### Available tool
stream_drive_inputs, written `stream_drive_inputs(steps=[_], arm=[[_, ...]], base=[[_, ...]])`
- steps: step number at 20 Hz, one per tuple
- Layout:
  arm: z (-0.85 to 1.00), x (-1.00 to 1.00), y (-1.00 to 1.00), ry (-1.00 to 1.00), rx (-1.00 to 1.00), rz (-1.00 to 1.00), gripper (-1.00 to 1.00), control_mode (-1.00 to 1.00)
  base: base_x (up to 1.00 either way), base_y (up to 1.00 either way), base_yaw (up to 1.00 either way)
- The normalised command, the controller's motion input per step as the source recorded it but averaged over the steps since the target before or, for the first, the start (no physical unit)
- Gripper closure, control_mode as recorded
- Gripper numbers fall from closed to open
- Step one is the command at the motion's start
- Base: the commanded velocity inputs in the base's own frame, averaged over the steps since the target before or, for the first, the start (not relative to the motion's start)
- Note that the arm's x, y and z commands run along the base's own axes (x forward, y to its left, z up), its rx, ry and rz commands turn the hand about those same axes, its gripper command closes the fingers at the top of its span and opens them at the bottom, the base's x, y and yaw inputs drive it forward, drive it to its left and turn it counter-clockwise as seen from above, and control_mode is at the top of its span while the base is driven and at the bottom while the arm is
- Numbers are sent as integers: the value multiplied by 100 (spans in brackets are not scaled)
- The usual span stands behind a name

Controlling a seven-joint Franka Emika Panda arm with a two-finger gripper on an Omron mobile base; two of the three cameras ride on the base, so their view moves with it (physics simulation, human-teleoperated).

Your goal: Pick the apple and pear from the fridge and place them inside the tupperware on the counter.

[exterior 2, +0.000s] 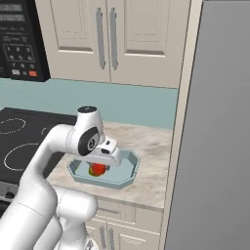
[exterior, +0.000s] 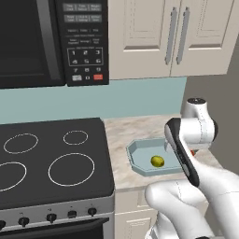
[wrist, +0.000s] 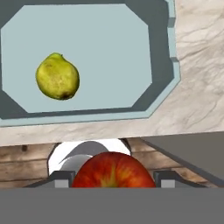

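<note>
The arm reaches over the counter (exterior: 135, 128) with its gripper (wrist: 113, 181) clenched on the apple (wrist: 113, 170). In the hand view the red fruit sits at 6 o'clock, wedged between the two dark fingertips (wrist: 61, 179), one on each side of it. In the right base view the apple (exterior 2: 97, 169) shows just under the white hand, held in front of the tupperware (exterior 2: 128, 168), not yet over it.

The tupperware (exterior: 137, 156) is a light blue octagonal tray resting on the beige marbled counter (exterior 2: 151, 161), just beside the black stovetop (exterior: 51, 158). The pear (exterior: 158, 161) lies inside it, on the tray floor. In the hand view the pear (wrist: 57, 76) is at about 10 o'clock, well apart from the apple, and the tupperware (wrist: 173, 65) rim runs around it with bare counter (wrist: 197, 78) toward 3 o'clock.

From the left base view the tray is at roughly 3 o'clock from the centre of the stovetop, partly covered by the arm's dark-edged link. A microwave (exterior: 51, 42) hangs above the stove at 11 o'clock, and cream wall cabinets (exterior: 177, 37) sit at 1 o'clock. In the right base view the fridge (exterior 2: 215, 146) stands as a flat grey slab at 3 o'clock, right beside the counter's end.
</note>
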Motion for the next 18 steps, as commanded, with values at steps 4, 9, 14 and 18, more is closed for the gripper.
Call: stream_drive_inputs(steps=[4, 9, 14, 18], arm=[[-34, 44, -7, 14, 0, 0, 100, -100], [-37, 42, -7, 8, 0, 0, 100, -100], [-39, 27, -11, 0, 0, 0, 100, -100], [-42, 13, -11, 0, 0, 0, 100, -100]], base=[[0, 0, 0], [0, 0, 0], [0, 0, 0], [0, 0, 0]])
